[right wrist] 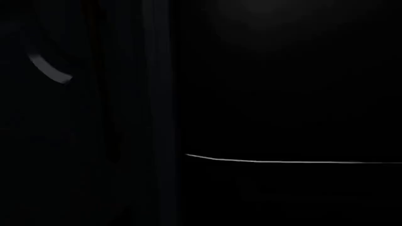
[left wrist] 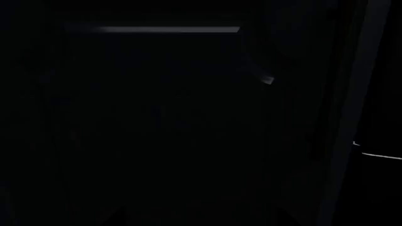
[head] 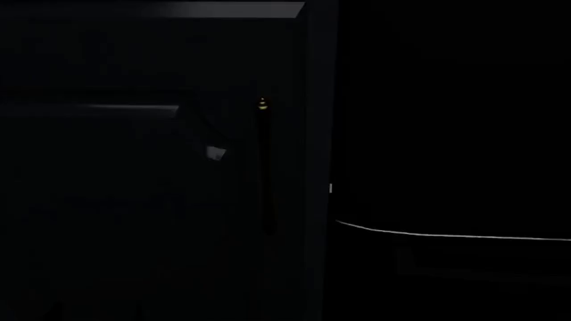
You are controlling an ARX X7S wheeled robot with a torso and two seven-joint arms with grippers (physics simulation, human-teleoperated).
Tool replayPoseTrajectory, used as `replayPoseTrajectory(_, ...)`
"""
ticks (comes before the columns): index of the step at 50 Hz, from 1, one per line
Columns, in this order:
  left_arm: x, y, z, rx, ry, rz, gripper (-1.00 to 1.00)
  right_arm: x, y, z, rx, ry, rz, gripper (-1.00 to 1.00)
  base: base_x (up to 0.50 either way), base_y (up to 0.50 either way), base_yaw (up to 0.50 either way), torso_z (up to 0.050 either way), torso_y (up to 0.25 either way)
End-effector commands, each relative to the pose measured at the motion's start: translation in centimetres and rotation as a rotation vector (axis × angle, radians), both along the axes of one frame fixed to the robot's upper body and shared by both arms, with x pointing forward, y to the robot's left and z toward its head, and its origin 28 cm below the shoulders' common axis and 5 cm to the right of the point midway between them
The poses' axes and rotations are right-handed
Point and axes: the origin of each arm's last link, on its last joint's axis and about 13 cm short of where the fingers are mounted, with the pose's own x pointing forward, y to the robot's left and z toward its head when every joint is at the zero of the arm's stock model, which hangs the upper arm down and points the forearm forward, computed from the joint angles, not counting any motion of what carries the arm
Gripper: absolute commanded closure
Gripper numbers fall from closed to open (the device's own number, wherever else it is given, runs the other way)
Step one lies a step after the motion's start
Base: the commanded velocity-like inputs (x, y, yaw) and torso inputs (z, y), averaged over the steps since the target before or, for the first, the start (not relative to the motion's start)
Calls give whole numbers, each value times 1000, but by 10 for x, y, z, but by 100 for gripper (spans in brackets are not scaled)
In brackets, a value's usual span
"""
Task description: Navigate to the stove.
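All three views are almost wholly dark; only a few lit edges are resolved.

Head view: a tall dark cabinet panel [head: 160, 200] fills the left half. A pale horizontal top edge [head: 223, 9] is seen on it, and a fainter horizontal strip [head: 107, 107] lower down. A slender vertical bar handle [head: 264, 167], long axis upright, with a small gold tip at its upper end, is seen near the panel's right edge. A small pale grey patch [head: 215, 153] lies just left of the handle; what it belongs to cannot be told. Right of the panel, a thin white line [head: 446, 235] runs nearly level across a black mass.

The stove cannot be identified in any view; its position, heading, long axis and appearance cannot be told.

Left wrist view: one lit horizontal strip [left wrist: 169, 29] and a small bright fleck [left wrist: 268, 80]. Right wrist view: a curved grey arc [right wrist: 47, 68] and the white line [right wrist: 289, 161].

Neither gripper is discernible; opening and contents cannot be told.
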Motion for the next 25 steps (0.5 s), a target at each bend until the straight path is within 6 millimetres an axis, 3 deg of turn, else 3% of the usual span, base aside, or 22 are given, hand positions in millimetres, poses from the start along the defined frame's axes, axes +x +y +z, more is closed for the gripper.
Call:
replayPoseTrajectory(1, -1, 0, 0, 0, 0, 0, -100, -1, 1, 0, 0, 0, 0, -100, 0, 0, 0, 0, 0)
replayPoseTrajectory(25, -8, 2, 8, -2, -4, 26, -100, -6, 1, 6, -5, 3, -12, -100, 0, 0, 0, 0, 0)
